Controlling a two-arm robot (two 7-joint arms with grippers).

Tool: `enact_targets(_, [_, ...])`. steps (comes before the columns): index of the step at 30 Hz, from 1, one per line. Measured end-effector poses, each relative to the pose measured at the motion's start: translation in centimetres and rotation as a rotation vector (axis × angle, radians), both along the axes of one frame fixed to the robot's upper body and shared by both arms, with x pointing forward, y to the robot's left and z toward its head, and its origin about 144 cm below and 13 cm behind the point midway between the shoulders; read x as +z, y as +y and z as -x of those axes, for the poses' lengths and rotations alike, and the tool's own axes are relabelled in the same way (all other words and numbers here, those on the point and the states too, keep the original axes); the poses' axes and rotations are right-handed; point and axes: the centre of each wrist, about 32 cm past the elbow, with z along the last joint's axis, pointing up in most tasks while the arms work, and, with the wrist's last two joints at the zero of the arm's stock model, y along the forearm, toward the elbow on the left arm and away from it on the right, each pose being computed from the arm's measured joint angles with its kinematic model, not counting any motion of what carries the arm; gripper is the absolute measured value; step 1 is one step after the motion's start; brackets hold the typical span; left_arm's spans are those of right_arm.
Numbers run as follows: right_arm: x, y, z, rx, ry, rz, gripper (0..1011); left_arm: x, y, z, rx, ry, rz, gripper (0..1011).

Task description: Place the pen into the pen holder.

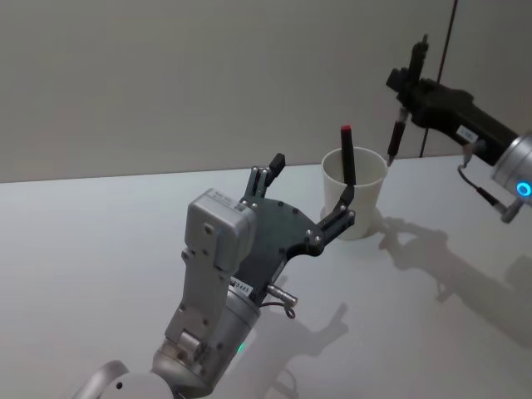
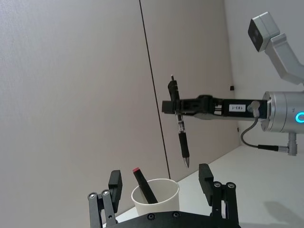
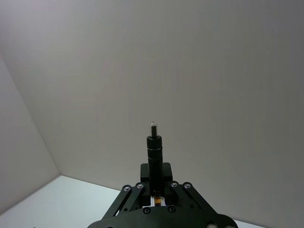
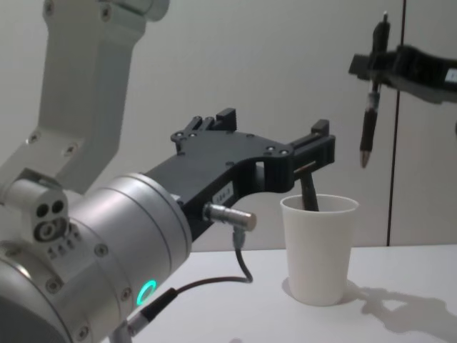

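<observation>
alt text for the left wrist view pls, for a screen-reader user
The right gripper, reaching in from the side, is shut on a black pen held nearly upright, tip down, above and to one side of the white pen holder. A red-capped pen already leans inside the cup, and the left gripper stands open with a finger on either side.

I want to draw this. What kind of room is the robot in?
Probably a plain test room or lab: a bare white table, blank grey wall panels, and just a paper cup and two pens set out.
</observation>
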Motion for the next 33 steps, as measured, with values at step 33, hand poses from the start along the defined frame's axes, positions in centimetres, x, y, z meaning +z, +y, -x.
enact_targets(33, [-1.8, 1.6, -1.8, -0.075, -0.114, 0.195, 132, 0.0, 0.0, 0.0, 0.0, 0.0, 0.0, 1001])
